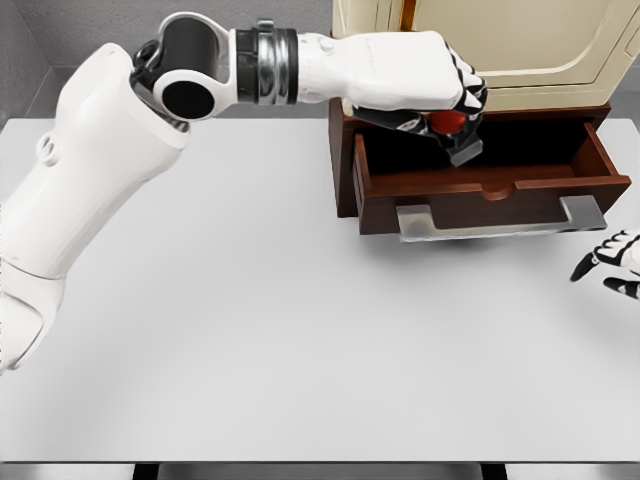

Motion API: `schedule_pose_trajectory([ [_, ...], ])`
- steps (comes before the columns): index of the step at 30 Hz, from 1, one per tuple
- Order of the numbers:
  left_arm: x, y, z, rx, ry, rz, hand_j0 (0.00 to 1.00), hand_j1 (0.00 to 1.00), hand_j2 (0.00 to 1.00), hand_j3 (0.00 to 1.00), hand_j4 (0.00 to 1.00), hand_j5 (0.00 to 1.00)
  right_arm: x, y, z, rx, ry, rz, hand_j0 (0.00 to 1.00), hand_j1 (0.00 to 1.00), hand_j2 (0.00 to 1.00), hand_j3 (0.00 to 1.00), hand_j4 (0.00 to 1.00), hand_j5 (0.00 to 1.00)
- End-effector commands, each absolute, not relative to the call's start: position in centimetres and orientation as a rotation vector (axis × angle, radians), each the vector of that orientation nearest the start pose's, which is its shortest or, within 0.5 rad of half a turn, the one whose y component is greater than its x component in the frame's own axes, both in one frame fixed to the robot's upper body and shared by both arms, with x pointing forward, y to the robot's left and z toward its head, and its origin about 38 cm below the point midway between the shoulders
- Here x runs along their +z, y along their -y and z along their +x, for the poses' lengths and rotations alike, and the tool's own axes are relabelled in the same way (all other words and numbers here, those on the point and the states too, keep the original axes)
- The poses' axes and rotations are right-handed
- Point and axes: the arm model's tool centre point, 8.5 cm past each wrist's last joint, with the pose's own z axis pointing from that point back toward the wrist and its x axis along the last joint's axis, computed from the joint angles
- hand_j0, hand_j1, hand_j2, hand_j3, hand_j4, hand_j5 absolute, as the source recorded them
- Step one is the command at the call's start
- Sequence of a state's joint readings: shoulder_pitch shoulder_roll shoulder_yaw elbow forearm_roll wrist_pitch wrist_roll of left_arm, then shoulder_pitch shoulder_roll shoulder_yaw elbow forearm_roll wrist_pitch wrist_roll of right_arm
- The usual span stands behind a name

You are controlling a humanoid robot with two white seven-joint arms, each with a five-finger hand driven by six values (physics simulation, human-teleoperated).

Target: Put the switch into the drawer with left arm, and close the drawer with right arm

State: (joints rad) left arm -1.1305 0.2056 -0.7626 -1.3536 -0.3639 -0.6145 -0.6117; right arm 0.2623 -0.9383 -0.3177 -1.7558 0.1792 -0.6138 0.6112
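My left hand (pixel 452 112) reaches from the left across the white table (pixel 250 330) and hangs over the open drawer (pixel 480 185). Its fingers are curled around the switch (pixel 455 132), a grey block with a red button on top, held just above the drawer's inside. The drawer is dark brown wood, pulled out toward me, with a silver handle (pixel 500 220) on its front. My right hand (pixel 610 262) shows at the right edge, low by the table, fingers spread, a little right of and below the handle.
A cream cabinet (pixel 500 40) stands on top of the brown drawer case (pixel 345 160) at the back right. Grey walls lie behind the table.
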Motion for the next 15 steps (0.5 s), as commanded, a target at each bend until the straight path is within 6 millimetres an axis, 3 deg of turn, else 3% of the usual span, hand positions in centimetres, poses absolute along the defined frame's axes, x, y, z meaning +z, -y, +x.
schedule_pose_trajectory([
  [1,37.4,-1.1,45.0,2.359,-2.074,-0.262,0.39,0.39,0.39,0.39,0.39,0.39,23.3,43.5,29.3,1.733,1.404,-0.463,0.55,0.55,0.55,0.55,0.55,0.55],
  [3,37.7,-0.5,45.0,2.349,-2.063,-0.296,0.39,0.39,0.39,0.39,0.39,0.39,23.3,43.4,29.3,1.732,1.406,-0.459,0.55,0.55,0.55,0.55,0.55,0.55],
  [5,37.5,1.4,44.5,2.341,-2.0,-0.373,0.39,0.39,0.39,0.39,0.39,0.39,23.3,43.4,29.3,1.729,1.408,-0.456,0.55,0.55,0.55,0.55,0.55,0.55],
  [11,35.1,2.5,45.1,2.412,-1.942,-0.397,0.39,0.39,0.39,0.39,0.39,0.39,23.2,43.3,29.3,1.729,1.41,-0.449,0.56,0.56,0.56,0.56,0.56,0.56],
  [15,34.7,2.3,45.2,2.42,-1.951,-0.391,0.41,0.41,0.41,0.41,0.41,0.41,23.3,43.2,29.3,1.718,1.424,-0.436,0.56,0.56,0.56,0.56,0.56,0.56],
])
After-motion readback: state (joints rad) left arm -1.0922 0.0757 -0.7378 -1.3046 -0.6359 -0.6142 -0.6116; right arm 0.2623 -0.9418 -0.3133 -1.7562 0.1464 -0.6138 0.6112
